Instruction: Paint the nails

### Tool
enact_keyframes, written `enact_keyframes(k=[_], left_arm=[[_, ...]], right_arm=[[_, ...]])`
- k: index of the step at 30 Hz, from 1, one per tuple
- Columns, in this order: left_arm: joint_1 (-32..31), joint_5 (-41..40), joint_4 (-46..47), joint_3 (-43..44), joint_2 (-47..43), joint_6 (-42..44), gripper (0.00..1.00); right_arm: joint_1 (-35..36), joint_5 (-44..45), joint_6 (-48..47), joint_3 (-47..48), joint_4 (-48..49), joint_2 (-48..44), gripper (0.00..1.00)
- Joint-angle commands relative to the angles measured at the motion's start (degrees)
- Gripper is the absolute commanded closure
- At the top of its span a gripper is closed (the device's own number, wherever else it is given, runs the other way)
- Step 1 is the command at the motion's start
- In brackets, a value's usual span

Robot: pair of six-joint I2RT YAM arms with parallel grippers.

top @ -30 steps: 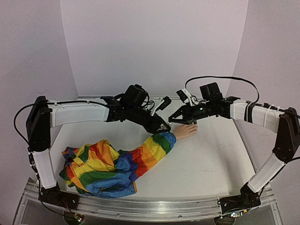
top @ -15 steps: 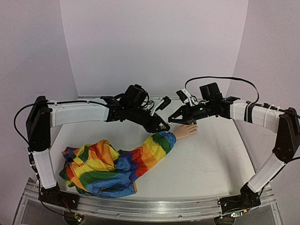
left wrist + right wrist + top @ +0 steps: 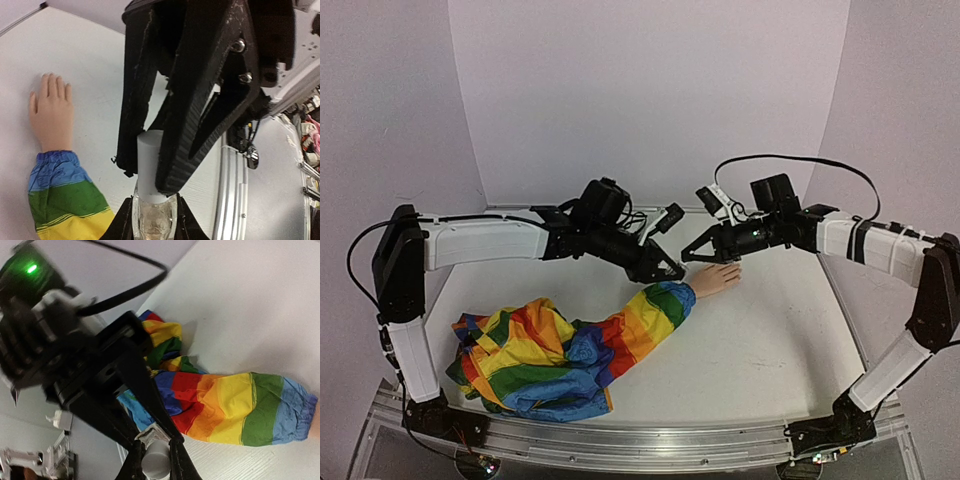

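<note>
Over the white table [image 3: 770,340], left gripper [image 3: 672,268] clenched on small clear bottle [image 3: 154,220]; right gripper [image 3: 692,257] clamped on its white cylindrical cap [image 3: 150,160]. Pale peach mannequin hand [image 3: 717,279] lies flat just beside them. Nails [image 3: 50,79] point right, and the long axis continues the rainbow-striped fabric sleeve [image 3: 620,335]. Bare tabletop right and near.

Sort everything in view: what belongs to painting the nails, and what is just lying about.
Job: small pale peach mannequin hand, its nails; small clear bottle in the shut left gripper, its white cylindrical cap in the shut right gripper.
Lying about: bunched rainbow-striped fabric sleeve; silver aluminium rail.
</note>
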Motion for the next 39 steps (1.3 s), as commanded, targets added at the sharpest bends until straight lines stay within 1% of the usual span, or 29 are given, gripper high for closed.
enact_keyframes(k=[1,3,5,6,7,8,9,11,13,15,17,18,20,23,28,33,36,39], left_arm=[[0.19,17.53,12.72,-3.99,-8.37,3.41,1.00],[0.26,23.70,13.85,-5.03,-10.06,3.98,1.00],[0.28,26.60,13.88,-5.41,-11.32,3.68,1.00],[0.29,26.31,13.90,-5.59,-12.06,3.34,1.00],[0.24,24.38,13.90,-5.96,-12.45,3.05,1.00],[0.20,21.99,13.90,-6.50,-13.34,2.97,1.00],[0.20,18.92,13.90,-7.19,-13.97,3.19,1.00],[0.04,8.18,14.03,-8.72,-15.23,3.22,1.00],[-0.28,-2.74,14.30,-10.23,-16.28,3.44,1.00],[-1.45,-17.87,14.52,-11.70,-17.11,4.90,1.00],[-3.27,-28.51,14.73,-12.43,-17.43,7.86,1.00],[-3.61,-31.21,15.06,-12.67,-17.56,8.08,1.00],[-3.71,-34.97,16.46,-13.38,-17.76,7.05,1.00],[-4.01,-38.08,18.52,-13.98,-17.80,5.93,1.00],[-4.36,-39.07,20.26,-13.89,-16.93,4.71,1.00],[-4.57,-39.09,20.49,-13.60,-16.47,4.67,1.00],[-4.55,-38.72,20.54,-13.57,-16.47,4.63,1.00],[-4.65,-38.72,20.54,-13.66,-16.70,4.63,1.00]], right_arm=[[2.04,-18.18,-17.39,0.90,0.26,-9.66,1.00],[2.59,-21.20,-19.90,3.19,0.35,-11.28,1.00],[3.04,-22.12,-20.02,5.52,-0.67,-10.95,1.00],[3.03,-22.01,-20.17,5.95,-0.79,-10.99,1.00],[3.03,-20.99,-20.21,6.03,-0.67,-11.05,1.00],[3.03,-18.83,-19.70,6.05,-0.58,-11.05,0.97],[3.03,-16.18,-18.86,6.04,-0.43,-11.01,0.85],[3.04,-6.89,-13.63,6.35,1.13,-11.21,0.58],[3.03,6.53,-7.66,6.56,2.20,-11.86,0.45],[3.03,15.54,-1.66,7.03,3.31,-12.27,0.35],[3.09,16.33,4.09,7.06,6.82,-12.07,0.31],[3.29,16.84,8.56,6.69,8.80,-11.73,0.29],[4.42,18.86,11.74,6.32,10.74,-10.93,0.28],[5.91,25.38,14.76,6.21,10.47,-9.65,0.31],[9.56,31.90,16.34,8.74,10.46,-6.13,0.36],[12.03,35.64,16.55,11.70,10.31,-2.50,0.41],[12.91,35.90,16.49,12.95,10.32,-0.52,0.46],[13.48,35.71,16.03,13.52,10.28,1.03,0.57]])
